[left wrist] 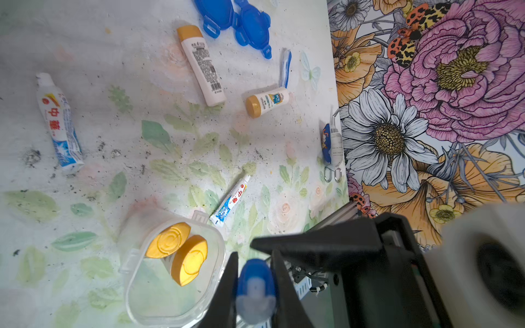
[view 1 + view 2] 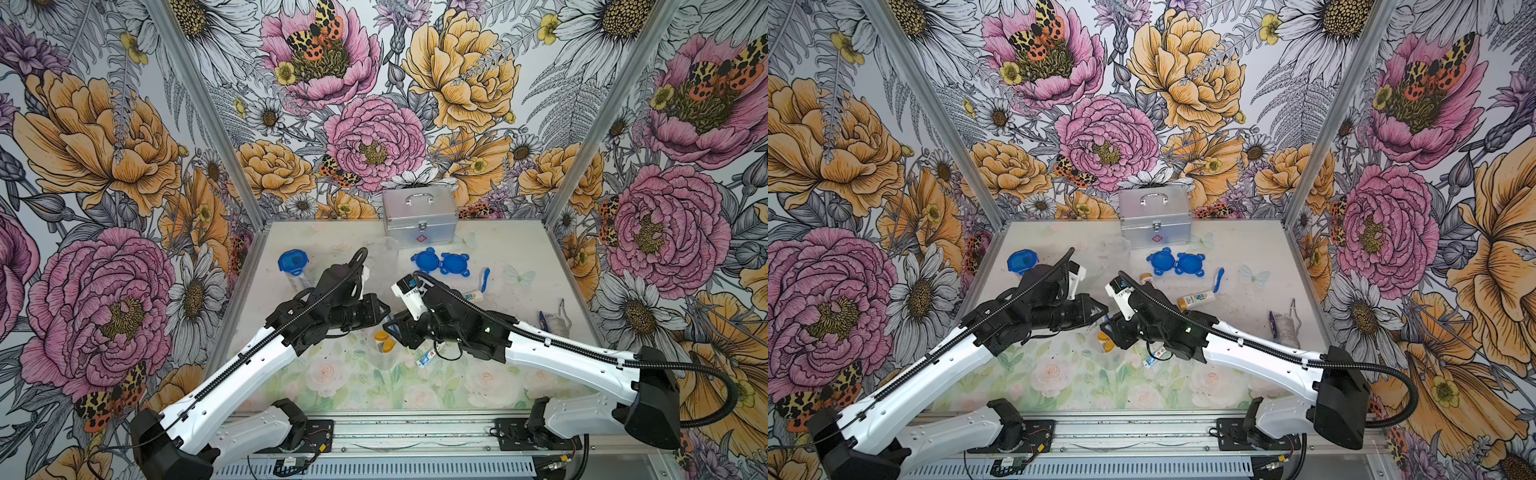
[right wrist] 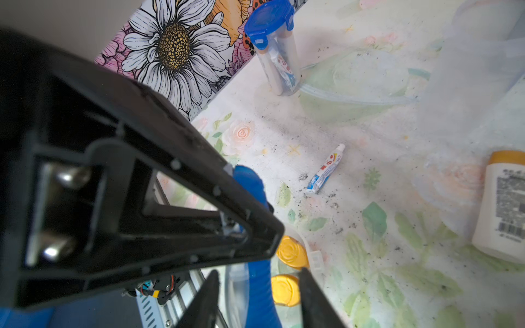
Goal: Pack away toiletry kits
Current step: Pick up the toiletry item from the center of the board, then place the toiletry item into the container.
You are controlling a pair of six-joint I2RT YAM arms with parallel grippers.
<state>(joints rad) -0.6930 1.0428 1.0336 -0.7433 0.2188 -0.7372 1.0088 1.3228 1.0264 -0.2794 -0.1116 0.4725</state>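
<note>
Both arms meet close above the clear plastic cup (image 1: 129,286), with two white bottles with yellow-orange caps (image 1: 189,264) standing inside it. The left gripper (image 1: 255,255) is clamped on the blue-white toothbrush (image 1: 255,281). The right gripper (image 3: 258,272) straddles that same brush, jaws apart, a gap showing. Just right of the cup lies a small white-blue tube (image 2: 428,358). Beyond the cup to the right are a short white bottle (image 2: 473,296) and two blue clip-tab lids (image 2: 428,259). Beyond it to the left stands a packed cup with a blue lid (image 2: 294,266). Farthest back is the silver metal case (image 2: 419,216).
</note>
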